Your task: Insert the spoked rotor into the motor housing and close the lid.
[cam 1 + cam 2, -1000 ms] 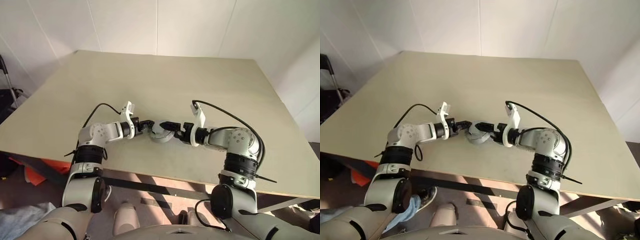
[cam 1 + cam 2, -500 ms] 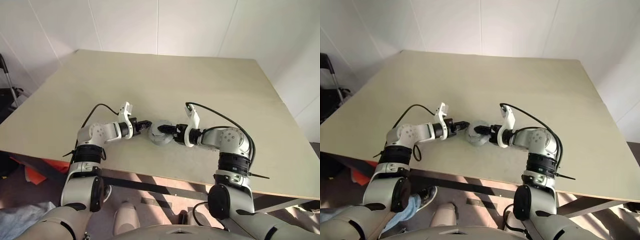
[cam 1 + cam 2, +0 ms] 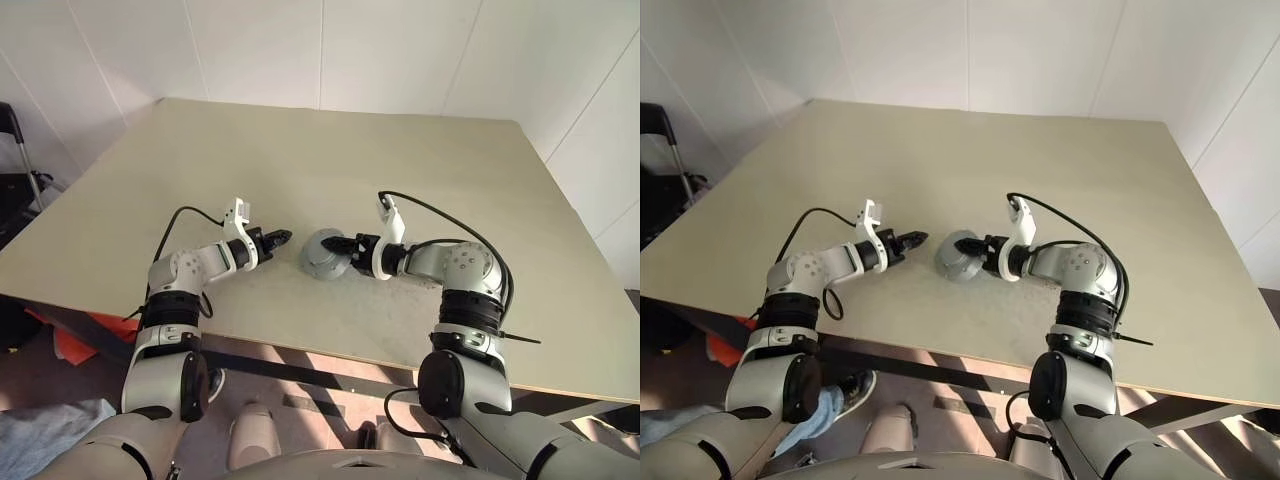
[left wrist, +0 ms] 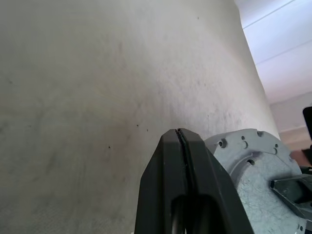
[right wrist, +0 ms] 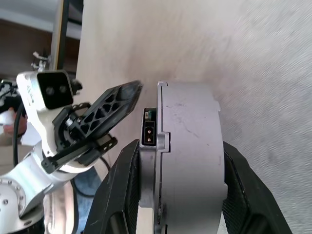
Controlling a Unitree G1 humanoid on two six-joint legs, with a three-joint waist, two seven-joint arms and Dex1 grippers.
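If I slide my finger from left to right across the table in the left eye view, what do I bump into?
Left pincer → motor housing → right pincer, all above the table.

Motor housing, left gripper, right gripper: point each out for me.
motor housing (image 5: pixel 187 146), right wrist view, grey outer wall.
left gripper (image 3: pixel 283 237), left eye view, shut fingertips.
right gripper (image 3: pixel 333 243), left eye view, fingertips at the housing.

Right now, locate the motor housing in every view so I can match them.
Left eye: motor housing, centre of the table, at the right gripper.
Right eye: centre.
Left wrist: grey face behind the shut left gripper.
Right wrist: between the right fingers.
Shared landmark: left gripper.
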